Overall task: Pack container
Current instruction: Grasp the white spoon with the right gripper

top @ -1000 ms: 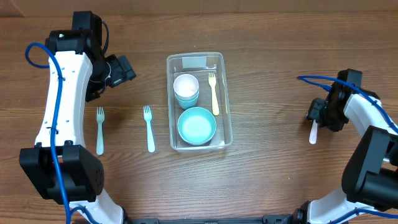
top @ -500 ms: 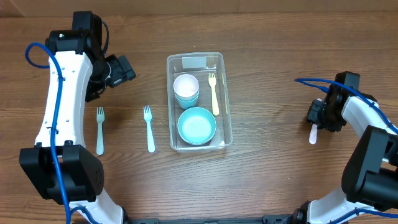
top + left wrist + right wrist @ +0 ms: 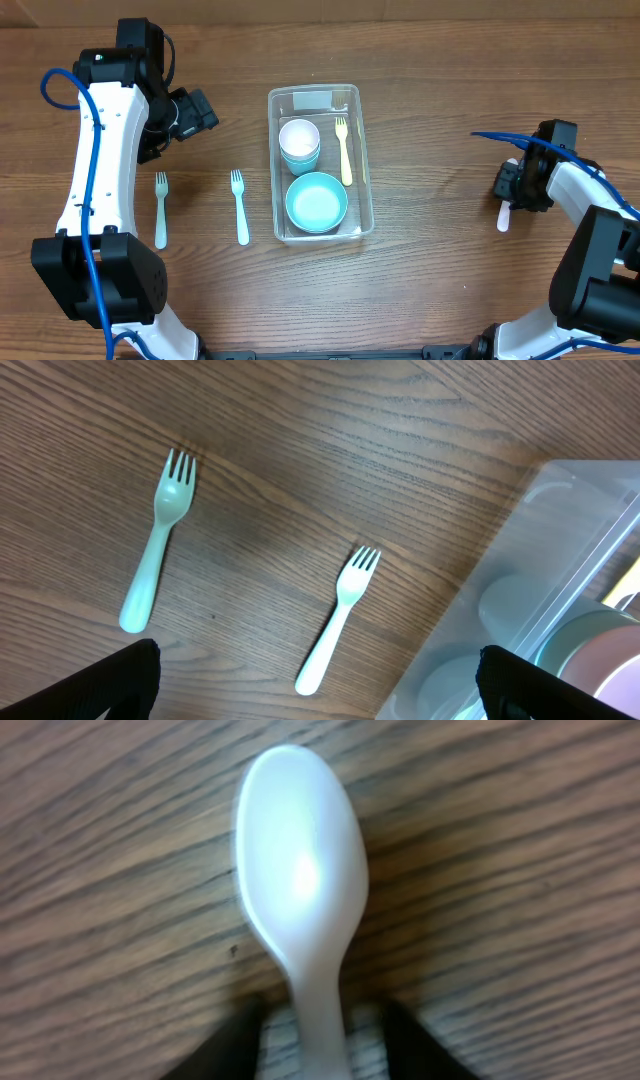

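The clear container (image 3: pixel 320 232) stands mid-table, holding a white cup on teal ones (image 3: pixel 299 140), a teal bowl (image 3: pixel 316 202) and a yellow fork (image 3: pixel 343 150). Two teal forks (image 3: pixel 160 208) (image 3: pixel 239 206) lie left of it. At the far right lies a white spoon (image 3: pixel 504 215) (image 3: pixel 300 870). My right gripper (image 3: pixel 514 188) (image 3: pixel 322 1035) is low over it, a dark finger on each side of the handle with a small gap either side. My left gripper (image 3: pixel 197 110) (image 3: pixel 320 695) hangs wide open above the forks (image 3: pixel 158 540) (image 3: pixel 340 615), holding nothing.
The container's corner (image 3: pixel 560 540) shows at the right of the left wrist view. The left arm (image 3: pixel 100 170) runs along the table's left side and the right arm (image 3: pixel 595 230) along the right, each with a blue cable.
The right gripper's fingers have drawn closer around the spoon's handle and the wrist has shifted slightly. The left arm and everything else have not moved.
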`<act>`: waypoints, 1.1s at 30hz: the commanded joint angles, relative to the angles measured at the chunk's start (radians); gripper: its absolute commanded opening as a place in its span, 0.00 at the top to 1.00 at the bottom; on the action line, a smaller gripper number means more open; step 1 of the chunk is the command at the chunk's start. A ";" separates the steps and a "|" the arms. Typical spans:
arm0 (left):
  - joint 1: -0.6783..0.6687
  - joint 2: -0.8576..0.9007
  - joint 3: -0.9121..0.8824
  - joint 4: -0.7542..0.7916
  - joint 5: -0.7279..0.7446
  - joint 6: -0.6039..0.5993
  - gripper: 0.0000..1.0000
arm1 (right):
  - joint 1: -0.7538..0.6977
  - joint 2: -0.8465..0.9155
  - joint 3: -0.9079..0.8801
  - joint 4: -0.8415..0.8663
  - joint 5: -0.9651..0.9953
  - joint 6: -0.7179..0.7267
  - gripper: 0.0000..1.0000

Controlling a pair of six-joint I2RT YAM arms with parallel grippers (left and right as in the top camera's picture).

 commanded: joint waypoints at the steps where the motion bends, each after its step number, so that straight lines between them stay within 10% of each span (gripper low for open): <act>1: -0.004 0.007 -0.006 0.001 0.011 0.002 0.00 | 0.001 0.011 -0.011 -0.012 -0.010 0.001 0.73; 15: -0.004 0.007 -0.006 0.001 0.011 0.002 0.00 | 0.079 0.011 0.094 -0.117 0.053 0.001 0.88; 20: -0.004 0.007 -0.006 0.001 0.011 0.002 0.00 | 0.079 0.011 0.093 -0.117 0.055 0.001 0.85; 21: -0.004 0.007 -0.006 0.001 0.011 0.002 0.00 | 0.078 0.011 0.091 -0.113 0.055 0.001 0.66; 23: -0.004 0.007 -0.006 0.001 0.011 0.002 0.00 | 0.078 0.011 0.081 -0.093 0.055 0.000 0.59; 33: -0.004 0.007 -0.006 0.001 0.011 0.002 0.00 | 0.079 0.011 0.006 0.025 0.043 0.001 0.66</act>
